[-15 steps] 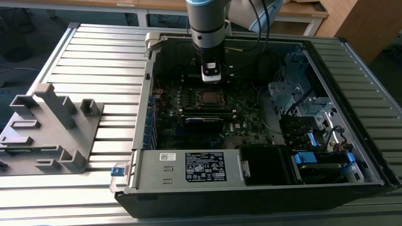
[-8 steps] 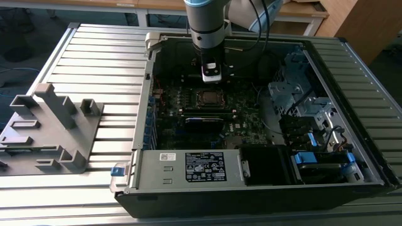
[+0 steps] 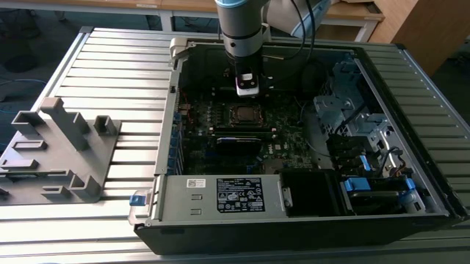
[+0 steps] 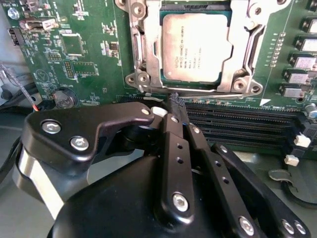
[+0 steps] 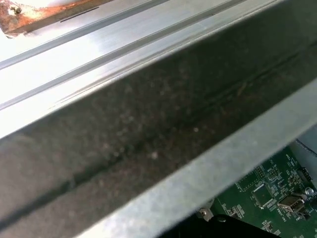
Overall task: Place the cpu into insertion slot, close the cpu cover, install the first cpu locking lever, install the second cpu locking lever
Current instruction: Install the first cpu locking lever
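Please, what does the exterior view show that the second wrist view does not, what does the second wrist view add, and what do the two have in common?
The exterior view adds the whole open computer case on a slatted table, a grey fixture at the exterior view's left, and the arm above the case.

The second wrist view adds the cpu cover lying flat on the socket, and the shut gripper at the socket's edge, beside what looks like a locking lever.

Both show the cpu seated in the socket on the green motherboard.
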Available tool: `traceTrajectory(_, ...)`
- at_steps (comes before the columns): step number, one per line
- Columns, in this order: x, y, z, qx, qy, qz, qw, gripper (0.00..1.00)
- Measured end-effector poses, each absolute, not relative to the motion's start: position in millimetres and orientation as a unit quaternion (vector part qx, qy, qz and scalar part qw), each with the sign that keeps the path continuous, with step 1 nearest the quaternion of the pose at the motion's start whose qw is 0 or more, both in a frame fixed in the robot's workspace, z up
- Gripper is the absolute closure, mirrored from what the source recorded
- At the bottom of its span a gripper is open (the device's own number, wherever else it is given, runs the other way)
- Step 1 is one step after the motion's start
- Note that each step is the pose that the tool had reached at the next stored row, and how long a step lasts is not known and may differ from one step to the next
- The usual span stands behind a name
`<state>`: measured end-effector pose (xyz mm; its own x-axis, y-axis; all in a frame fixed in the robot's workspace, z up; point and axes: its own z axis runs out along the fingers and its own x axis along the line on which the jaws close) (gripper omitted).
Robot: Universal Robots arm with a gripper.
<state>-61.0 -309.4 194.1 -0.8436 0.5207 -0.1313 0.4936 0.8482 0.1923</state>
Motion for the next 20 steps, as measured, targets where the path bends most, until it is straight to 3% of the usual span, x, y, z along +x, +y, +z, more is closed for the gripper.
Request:
traceTrajectory(6, -60.9, -309.4, 192.1, 0.264, 0.958, 0.066, 0.095, 0.89)
traceTrajectory(20, -60.9, -309.4, 201.7, 0.264, 0.958, 0.066, 0.095, 0.89)
